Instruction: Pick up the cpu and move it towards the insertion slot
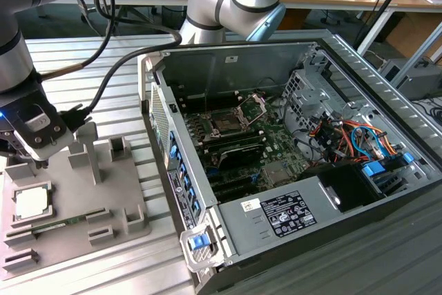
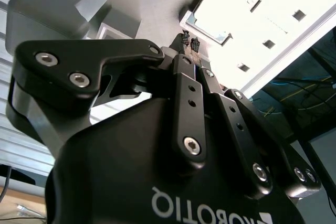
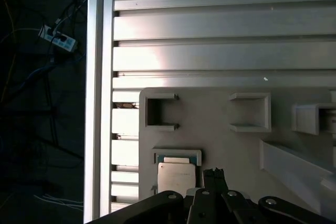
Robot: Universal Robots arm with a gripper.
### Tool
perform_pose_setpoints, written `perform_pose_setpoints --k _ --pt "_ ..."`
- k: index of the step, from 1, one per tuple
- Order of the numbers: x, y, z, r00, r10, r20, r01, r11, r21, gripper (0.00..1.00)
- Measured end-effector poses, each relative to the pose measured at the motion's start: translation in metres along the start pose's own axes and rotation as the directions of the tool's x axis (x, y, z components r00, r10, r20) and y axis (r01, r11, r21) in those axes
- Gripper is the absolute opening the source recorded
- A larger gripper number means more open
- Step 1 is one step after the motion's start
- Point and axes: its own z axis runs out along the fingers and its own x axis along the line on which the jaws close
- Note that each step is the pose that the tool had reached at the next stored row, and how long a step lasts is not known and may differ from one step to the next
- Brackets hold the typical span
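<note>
While the two black fingers (image 2: 185, 40) stand with their tips pressed together and nothing held between them, the cpu (image 3: 177, 176) lies flat in its shallow seat just beside those tips, silver top up, off to one side of them rather than under them. The seat is part of a grey holder plate (image 1: 76, 240) with raised brackets, which rests on the slatted metal table (image 1: 103, 53). Well apart, toward the exterior view's right, an open computer case (image 1: 276, 215) lies on its side, the insertion slot (image 1: 228, 121) on its board with the metal bracket swung up.
</note>
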Motion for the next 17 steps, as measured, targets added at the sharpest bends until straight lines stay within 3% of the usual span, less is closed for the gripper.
perform_pose_setpoints --k 17 --pt "0.0 -0.0001 0.0034 1.0 0.0 0.0 0.0 1.0 0.0 0.11"
